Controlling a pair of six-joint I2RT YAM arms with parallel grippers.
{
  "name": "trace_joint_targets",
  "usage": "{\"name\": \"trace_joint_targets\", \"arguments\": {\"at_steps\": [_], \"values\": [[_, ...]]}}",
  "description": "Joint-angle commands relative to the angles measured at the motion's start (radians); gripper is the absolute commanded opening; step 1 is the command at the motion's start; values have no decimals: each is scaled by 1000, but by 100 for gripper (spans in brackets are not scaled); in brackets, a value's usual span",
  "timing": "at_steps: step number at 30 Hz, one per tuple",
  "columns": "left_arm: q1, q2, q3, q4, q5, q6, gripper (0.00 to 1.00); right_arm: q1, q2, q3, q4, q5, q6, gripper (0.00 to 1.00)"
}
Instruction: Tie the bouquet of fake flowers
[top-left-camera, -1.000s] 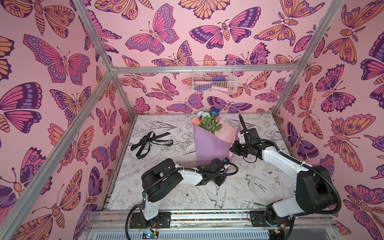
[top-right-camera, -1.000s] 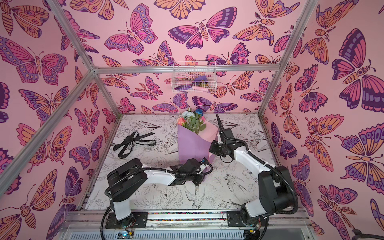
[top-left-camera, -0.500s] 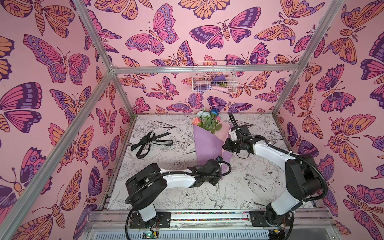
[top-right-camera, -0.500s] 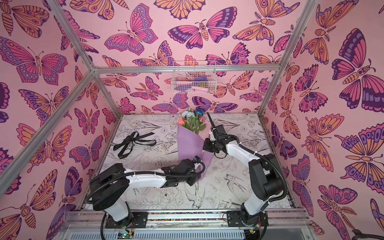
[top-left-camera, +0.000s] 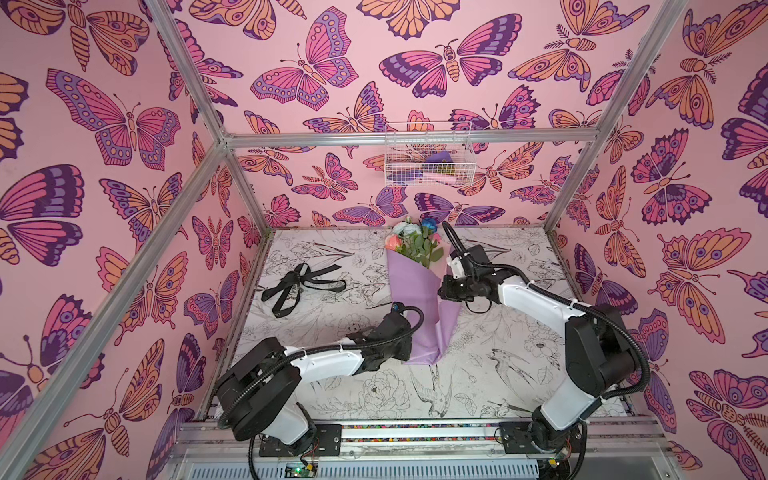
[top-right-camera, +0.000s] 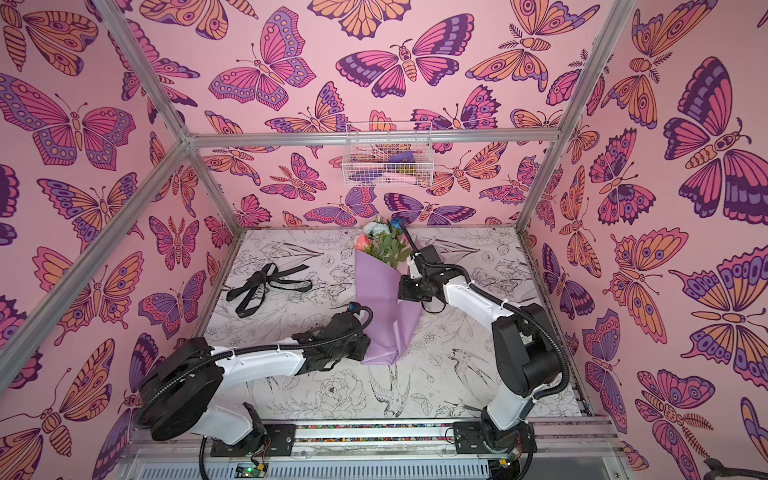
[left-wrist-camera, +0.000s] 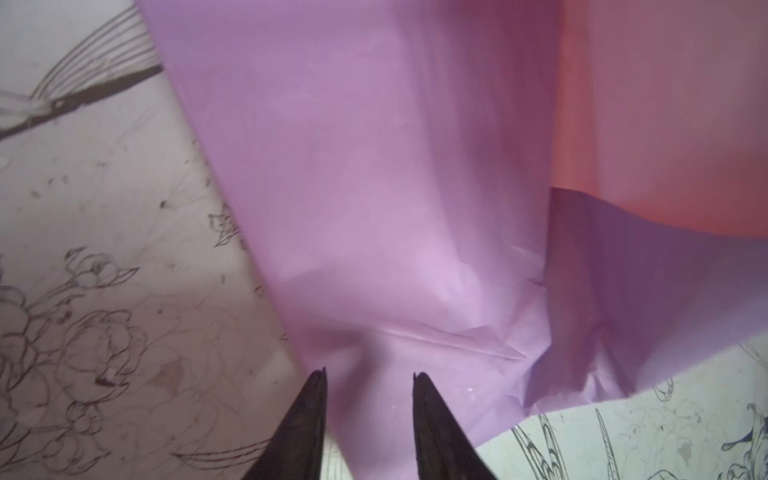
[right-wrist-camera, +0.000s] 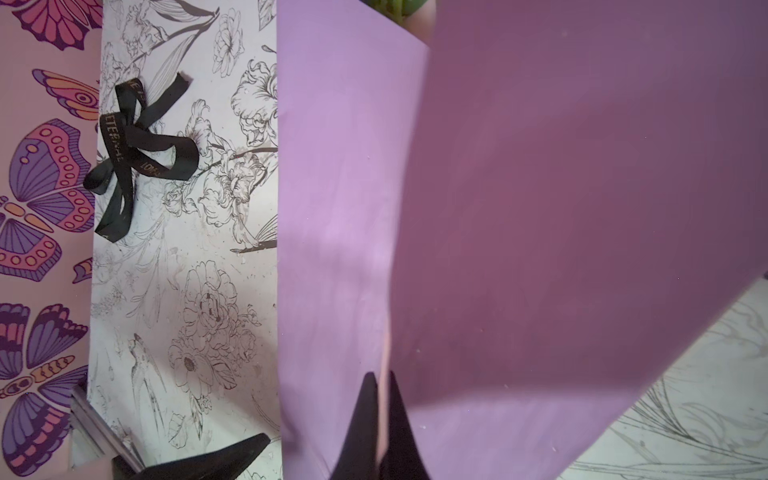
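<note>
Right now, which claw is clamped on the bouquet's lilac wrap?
The right claw: its tips are pinched shut on a fold of the lilac paper around the bouquet. The left claw has its tips apart at the paper's narrow end.

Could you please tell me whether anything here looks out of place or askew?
Yes. The black ribbon lies in a loose tangle on the table, well apart from the bouquet, whose lilac paper is unbound. One flap of that paper stands lifted off the rest, pinched by the right gripper, its jaws shut.
</note>
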Motion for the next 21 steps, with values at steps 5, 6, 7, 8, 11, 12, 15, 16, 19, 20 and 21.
{"name": "trace_joint_targets", "arguments": {"at_steps": [5,6,7,8,11,12,15,16,19,20,21], "values": [[47,83,-31,105,176,-128,29,87,56,112,-139,107,-127,0],[49,90,-31,113,182,-130,28,95,64,123,-145,108,-136,0],[52,98,-31,121,190,-133,27,106,75,133,-155,110,-147,0],[53,105,-32,128,196,-138,26,116,84,146,-163,112,-158,0],[58,122,-37,150,209,-146,22,146,119,177,-182,116,-185,0],[60,127,-38,160,215,-150,22,158,132,193,-187,117,-193,0],[64,130,-45,174,222,-159,21,188,174,231,-198,124,-213,0],[67,129,-49,178,222,-161,21,193,188,244,-201,124,-217,0],[70,114,-58,179,218,-164,21,199,234,274,-201,116,-214,0],[70,109,-61,179,216,-165,21,199,245,279,-198,112,-215,0],[72,102,-65,179,214,-167,21,199,256,286,-194,105,-214,0]]}}
